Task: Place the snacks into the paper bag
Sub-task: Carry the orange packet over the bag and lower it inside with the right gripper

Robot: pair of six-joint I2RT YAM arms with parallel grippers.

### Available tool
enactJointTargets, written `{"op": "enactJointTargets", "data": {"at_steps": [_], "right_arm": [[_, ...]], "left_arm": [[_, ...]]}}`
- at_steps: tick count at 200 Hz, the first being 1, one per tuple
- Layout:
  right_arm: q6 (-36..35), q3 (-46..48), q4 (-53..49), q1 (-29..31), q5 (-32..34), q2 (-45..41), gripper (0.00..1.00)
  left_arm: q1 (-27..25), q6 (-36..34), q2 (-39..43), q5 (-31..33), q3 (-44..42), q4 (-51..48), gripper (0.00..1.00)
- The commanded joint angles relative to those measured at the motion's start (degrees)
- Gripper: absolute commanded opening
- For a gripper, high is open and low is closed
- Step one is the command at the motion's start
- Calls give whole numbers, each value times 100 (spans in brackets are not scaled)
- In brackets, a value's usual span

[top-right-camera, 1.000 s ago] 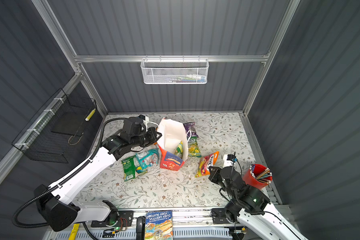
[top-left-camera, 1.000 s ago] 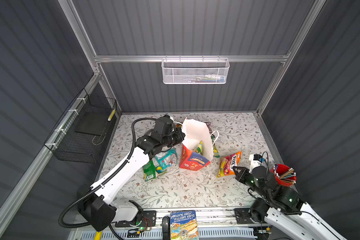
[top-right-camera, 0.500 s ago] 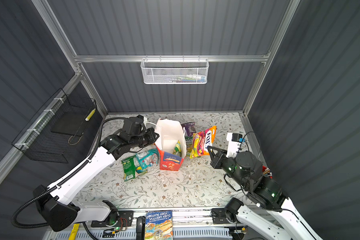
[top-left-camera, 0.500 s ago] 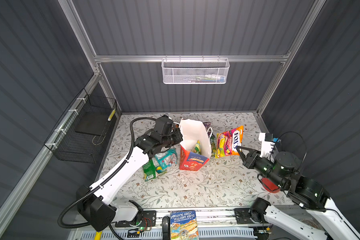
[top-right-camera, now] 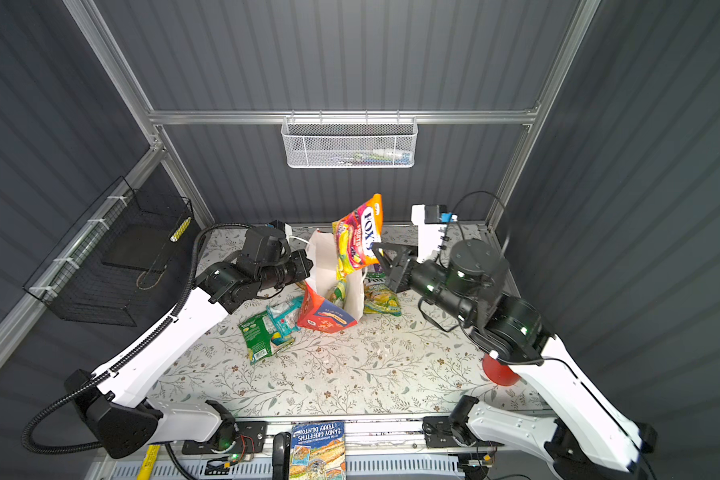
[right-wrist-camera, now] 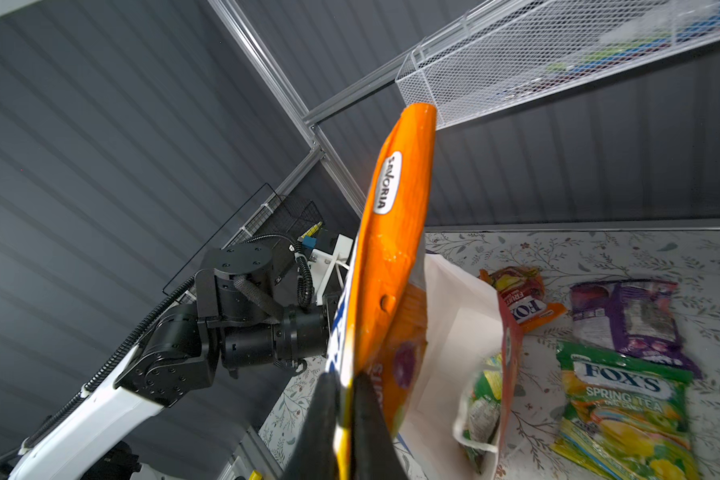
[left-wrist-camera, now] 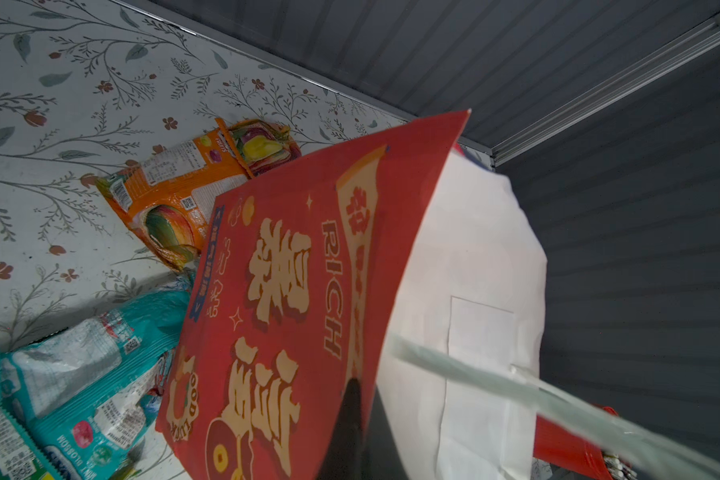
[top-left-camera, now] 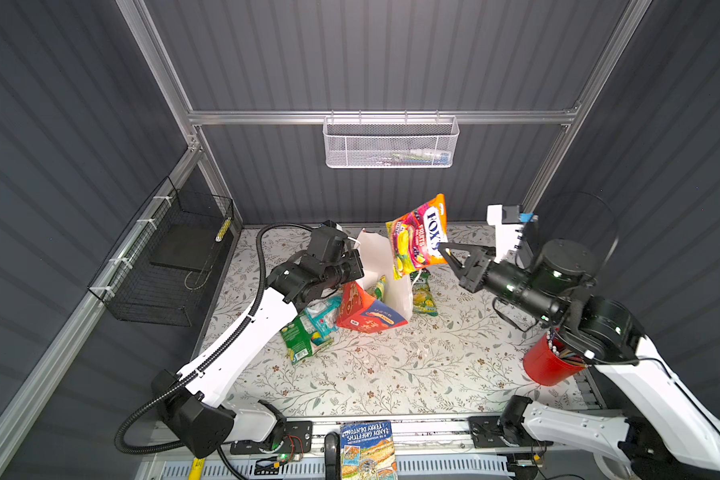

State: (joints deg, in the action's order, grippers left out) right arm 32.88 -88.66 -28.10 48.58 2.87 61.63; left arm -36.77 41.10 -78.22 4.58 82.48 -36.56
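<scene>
Snacks sit in three places. One orange FOX'S packet [top-left-camera: 418, 237] hangs in the air above the open mouth of the paper bag [top-left-camera: 366, 311]. Its long axis is nearer level, a little tilted, with the orange end to the right. The right end effector [top-left-camera: 443, 249] pinches its right edge, fingers pressed together on the foil. The right wrist view shows that packet edge-on.

Both wrist views show a second orange packet [right-wrist-camera: 520, 299] lying flat on the tabletop [top-left-camera: 391, 374] behind the bag, which the top views hide. The right wrist view also shows a purple packet [right-wrist-camera: 628, 320] plainly, just beside a Spring Tea packet [right-wrist-camera: 624, 407].

The bag stands upright with its mouth up. A green-yellow packet [right-wrist-camera: 481, 399] stands on end inside it and is seen in both top views too.

Only the left wrist view shows the left end effector [left-wrist-camera: 356, 399] clamped on the bag's red wall at the rim. A teal packet [top-left-camera: 323, 311] and a green packet [top-left-camera: 302, 336] lie just beside the bag on the left. A red cup [top-left-camera: 545, 365] holds pencils.
</scene>
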Motion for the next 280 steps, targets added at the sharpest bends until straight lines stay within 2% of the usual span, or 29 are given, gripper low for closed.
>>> {"op": "enactJointTargets", "data": {"at_steps": [1, 36, 75, 164, 195, 240, 280], "right_arm": [[-348, -329, 127, 105, 51, 565, 0], [-331, -352, -74, 173, 302, 1114, 0], [-354, 38, -140, 187, 719, 1295, 0], [-586, 165, -390, 178, 479, 2134, 0], [-662, 97, -425, 170, 221, 2479, 0], [-672, -140, -421, 161, -704, 3030, 0], [-713, -195, -495, 87, -869, 3412, 0]], "left_arm": [[-23, -241, -88, 203, 235, -106, 0], [-9, -261, -89, 236, 234, -84, 0], [-23, -281, -54, 129, 219, -14, 0], [-19, -278, -79, -101, 158, 131, 0], [-23, -282, -79, -141, 154, 166, 0], [-22, -297, -71, -165, 144, 184, 0], [-18, -306, -23, -164, 150, 193, 0]]}}
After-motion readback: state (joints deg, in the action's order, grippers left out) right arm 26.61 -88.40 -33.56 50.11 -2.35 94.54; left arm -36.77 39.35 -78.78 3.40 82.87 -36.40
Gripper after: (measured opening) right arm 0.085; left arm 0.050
